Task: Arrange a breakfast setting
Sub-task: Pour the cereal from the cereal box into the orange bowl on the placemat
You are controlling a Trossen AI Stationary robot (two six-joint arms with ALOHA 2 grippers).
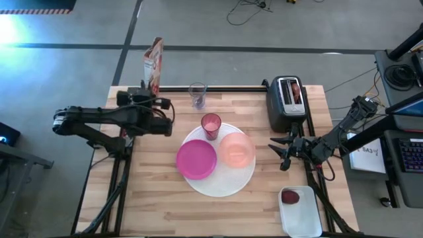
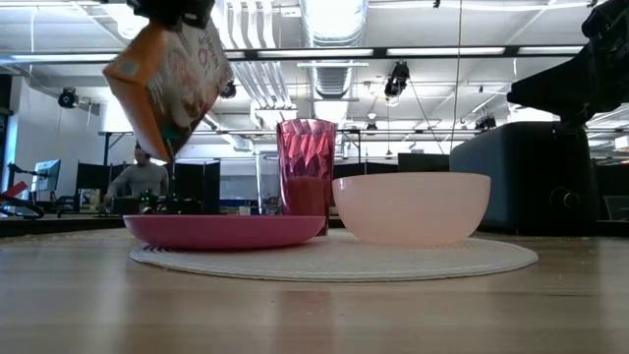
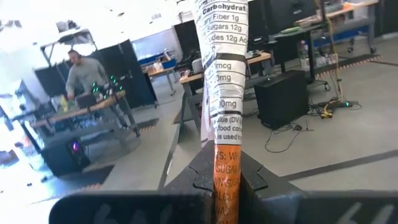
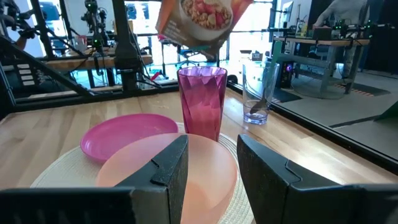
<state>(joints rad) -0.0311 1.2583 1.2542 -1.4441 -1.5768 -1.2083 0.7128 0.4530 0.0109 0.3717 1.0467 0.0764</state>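
A cereal box (image 1: 154, 63) hangs tilted above the table's far left corner, with my left gripper (image 3: 225, 180) shut on it; the box also shows in the low view (image 2: 172, 79). On the big white plate (image 1: 218, 185) rest the magenta plate (image 1: 196, 159), the pale pink bowl (image 1: 236, 150) and the pink tumbler (image 1: 211, 125). A clear glass (image 1: 197, 94) stands behind them with a spoon in it (image 4: 256, 102). My right gripper (image 1: 281, 153) stands open at the table's right, pointing at the bowl. The dark red fruit (image 1: 291, 196) lies in a white tray. My left gripper pinches the cereal box between its two fingers (image 3: 199, 177), one on each broad face, with the narrow printed side panel (image 3: 225, 162) showing between them. The hold is low on the box's side. Much of the box rises tilted above it, lifted clear of the table.
A black toaster (image 1: 287, 102) stands at the far right, with something in its slot. The white tray (image 1: 305, 218) sits at the near right corner. Bare wood lies in front of the white plate and to its left. A person stands in the room beyond.
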